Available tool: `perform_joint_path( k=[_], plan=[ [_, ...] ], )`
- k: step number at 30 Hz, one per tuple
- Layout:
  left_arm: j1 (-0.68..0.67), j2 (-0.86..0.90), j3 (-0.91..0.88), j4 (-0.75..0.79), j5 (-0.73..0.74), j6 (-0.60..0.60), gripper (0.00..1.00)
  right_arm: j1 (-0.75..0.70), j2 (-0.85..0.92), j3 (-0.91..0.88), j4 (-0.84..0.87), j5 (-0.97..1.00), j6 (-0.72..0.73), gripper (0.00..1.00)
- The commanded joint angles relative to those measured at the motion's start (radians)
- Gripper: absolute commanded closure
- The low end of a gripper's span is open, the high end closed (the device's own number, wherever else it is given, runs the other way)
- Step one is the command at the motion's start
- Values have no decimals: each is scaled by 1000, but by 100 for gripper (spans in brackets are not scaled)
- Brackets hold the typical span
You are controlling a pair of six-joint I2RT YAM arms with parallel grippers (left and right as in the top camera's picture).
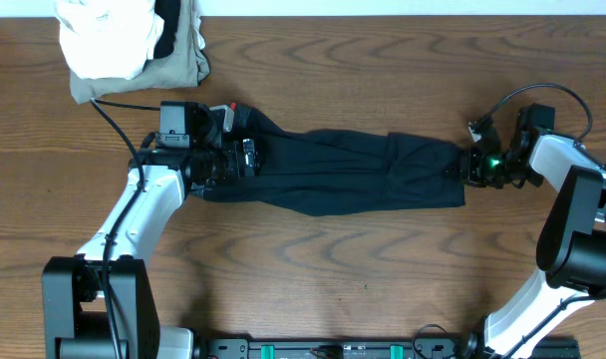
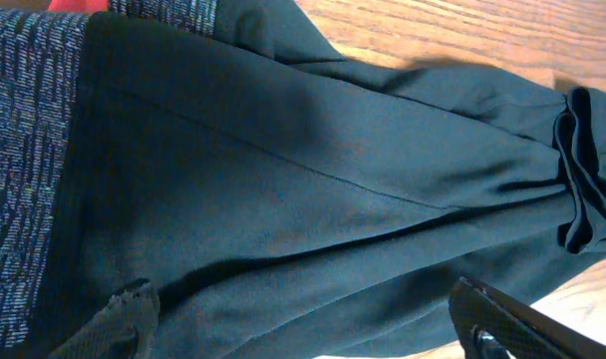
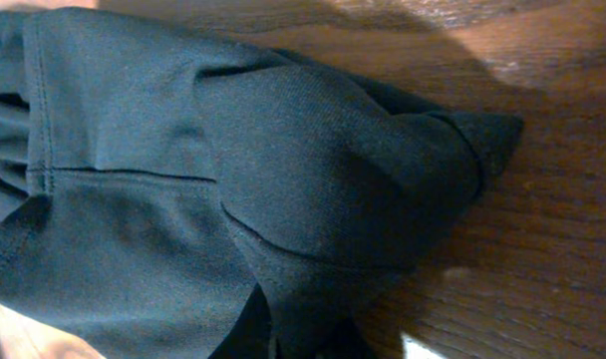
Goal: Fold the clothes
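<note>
**Two white-and-black arms**

Each arm has white shells over black joints and a black block base. The left arm carries a black cable along its length. The right arm shows a looping black cable and a green light near its wrist.

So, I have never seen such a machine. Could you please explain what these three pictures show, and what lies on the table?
Two robot arms work at a wooden table. One picture looks down from above; the other two come from cameras on the arms' wrists. Black trousers lie stretched out, the grey waistband at the left arm's end. The left gripper is open over the waistband, holding nothing. The right gripper is shut on the folded end of the trouser legs. At the top left corner lie a white cloth and a khaki garment, folded.
</note>
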Motion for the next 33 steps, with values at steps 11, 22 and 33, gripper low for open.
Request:
perform_joint_path(
  k=[11, 22, 33],
  plan=[
    [5, -13, -6, -2, 10, 17, 5, -70, 36, 159, -155, 151, 88, 99],
    [5, -13, -6, -2, 10, 17, 5, -47, 30, 398, -409, 400, 110, 99],
    [5, -13, -6, -2, 10, 17, 5, 203, 27, 417, -436, 704, 200, 99]
  ],
)
